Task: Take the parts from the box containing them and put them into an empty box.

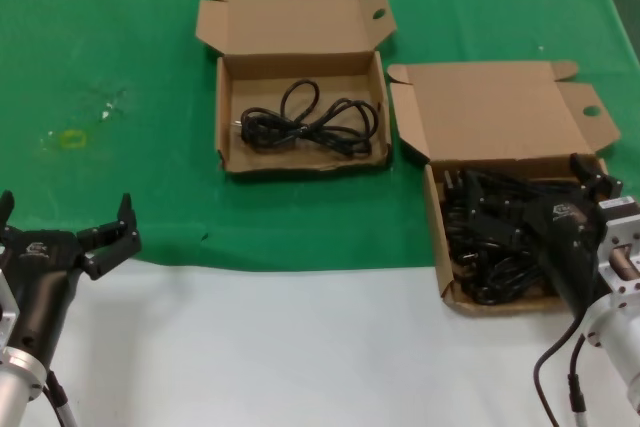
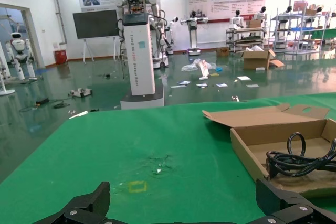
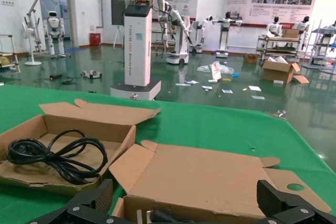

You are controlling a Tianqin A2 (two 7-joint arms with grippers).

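- Your right gripper (image 1: 590,179) sits low over the full box (image 1: 500,147) at the table's right side, its fingers spread wide above the tangle of black cables (image 1: 490,237), holding nothing.
- The other box (image 1: 300,67) lies further back and to the left on the green mat (image 1: 120,47), with one coiled black cable (image 1: 305,125) inside.
- Your left gripper (image 1: 65,232) waits at the near left, fingers apart, empty.

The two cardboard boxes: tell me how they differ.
The box nearer the robot's right holds a dense pile of black cables; the farther box holds just one coiled cable. The right pincer hangs over the nearer box; nothing hangs over the farther box. Both are brown, shallow, lids open.
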